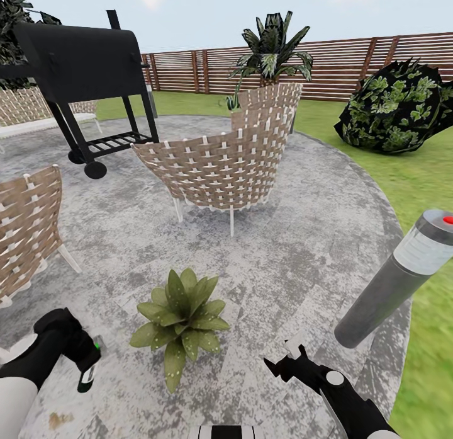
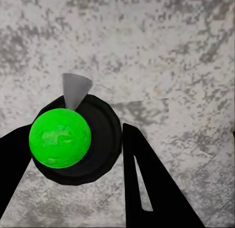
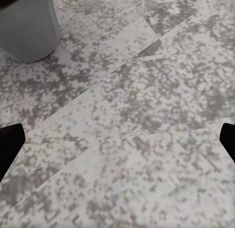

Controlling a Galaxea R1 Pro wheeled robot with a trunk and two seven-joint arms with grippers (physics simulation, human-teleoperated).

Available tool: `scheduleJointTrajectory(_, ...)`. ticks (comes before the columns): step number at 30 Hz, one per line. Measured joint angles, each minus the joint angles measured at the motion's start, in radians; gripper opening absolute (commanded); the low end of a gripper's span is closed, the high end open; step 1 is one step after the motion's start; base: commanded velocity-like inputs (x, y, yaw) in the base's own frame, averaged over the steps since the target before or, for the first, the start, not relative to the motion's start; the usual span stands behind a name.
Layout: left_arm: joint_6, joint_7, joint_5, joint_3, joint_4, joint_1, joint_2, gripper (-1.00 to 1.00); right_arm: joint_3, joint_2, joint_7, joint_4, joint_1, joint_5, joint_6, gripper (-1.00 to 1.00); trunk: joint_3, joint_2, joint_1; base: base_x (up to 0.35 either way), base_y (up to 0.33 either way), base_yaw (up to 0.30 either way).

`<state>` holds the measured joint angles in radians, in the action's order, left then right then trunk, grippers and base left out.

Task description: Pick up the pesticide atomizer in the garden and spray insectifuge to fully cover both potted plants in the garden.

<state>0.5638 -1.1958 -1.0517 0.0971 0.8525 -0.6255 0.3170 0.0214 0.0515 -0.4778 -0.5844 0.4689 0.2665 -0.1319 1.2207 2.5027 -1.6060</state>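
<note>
Clearly left fingers [image 2: 14,159] clasp the pesticide atomizer [image 2: 73,139] beside a potted plant [image 1: 181,316].

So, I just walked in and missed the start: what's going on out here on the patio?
The robot stands on the round grey mottled stone patio. Its left gripper holds the small dark spray bottle, which shows a green cap from above in the left wrist view, beside a low rosette plant of pointed green leaves. The right gripper hangs open and empty over the stone, near a grey bollard light.
</note>
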Motion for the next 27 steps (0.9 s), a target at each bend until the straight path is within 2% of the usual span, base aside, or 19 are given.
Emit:
scheduleJointTrajectory(2,0.000,0.001,0.000,-0.001,-0.007,0.001,0.010,-1.00,0.000,0.000,0.000,0.000,0.000,0.000,0.000,1.00,0.000,0.000,0.000,0.000,0.000,0.000)
scheduleJointTrajectory(4,0.001,0.002,0.001,-0.005,-0.009,0.002,0.003,-1.00,0.000,0.000,0.000,0.000,0.000,0.000,0.000,1.00,0.000,0.000,0.000,0.000,0.000,0.000)
scheduleJointTrajectory(5,0.002,0.003,0.003,-0.007,-0.012,0.003,-0.007,-1.00,0.000,0.000,0.000,0.000,0.000,0.000,0.000,1.00,0.000,0.000,0.000,0.000,0.000,0.000)
scheduleJointTrajectory(7,0.005,0.006,-0.002,-0.009,-0.024,0.003,-0.044,-1.00,0.000,0.000,0.000,0.000,0.000,0.000,0.000,1.00,0.000,0.000,0.000,0.000,0.000,0.000)
scheduleJointTrajectory(10,0.012,0.028,-0.006,-0.012,-0.027,0.002,-0.058,-1.00,0.000,0.000,0.000,0.000,0.000,0.000,0.000,1.00,0.000,0.000,0.000,0.000,0.000,0.000)
scheduleJointTrajectory(12,0.015,0.035,-0.006,-0.009,-0.029,0.001,-0.057,-1.00,0.000,0.000,0.000,0.000,0.000,0.000,0.000,1.00,0.000,0.000,0.000,0.000,0.000,0.000)
scheduleJointTrajectory(14,0.016,0.037,-0.009,-0.005,-0.030,0.001,-0.044,-1.00,0.000,0.000,0.000,0.000,-0.001,0.000,0.000,1.00,0.000,0.000,0.000,0.000,0.000,0.000)
scheduleJointTrajectory(16,0.016,0.038,-0.029,-0.004,-0.032,0.001,-0.012,-1.00,0.000,0.000,0.000,0.000,0.000,0.000,0.000,1.00,0.000,0.000,0.000,0.000,0.000,0.000)
scheduleJointTrajectory(18,0.018,0.035,-0.050,-0.003,-0.032,0.001,0.001,-1.00,0.000,0.000,0.000,0.000,0.000,0.000,0.000,1.00,0.000,0.000,0.000,0.000,0.000,0.000)
scheduleJointTrajectory(21,0.021,0.033,-0.066,-0.003,-0.032,0.002,-0.004,-1.00,0.000,0.000,0.000,0.000,0.000,0.000,0.000,1.00,0.000,0.000,0.000,0.000,0.000,0.000)
scheduleJointTrajectory(23,0.026,0.032,-0.066,-0.008,-0.031,0.001,-0.018,-1.00,0.000,0.000,0.000,0.000,-0.001,0.000,0.000,1.00,0.000,0.000,0.000,0.000,0.000,0.000)
scheduleJointTrajectory(25,0.061,0.031,-0.069,-0.012,-0.030,-0.001,-0.042,-1.00,0.000,0.000,0.000,0.000,0.000,0.000,0.000,1.00,0.000,0.000,0.000,0.000,0.000,0.000)
scheduleJointTrajectory(27,0.104,0.030,-0.070,-0.016,-0.030,-0.010,-0.050,-1.00,0.000,0.000,0.000,0.000,0.000,0.000,0.000,1.00,0.000,0.000,0.000,0.000,0.000,0.000)
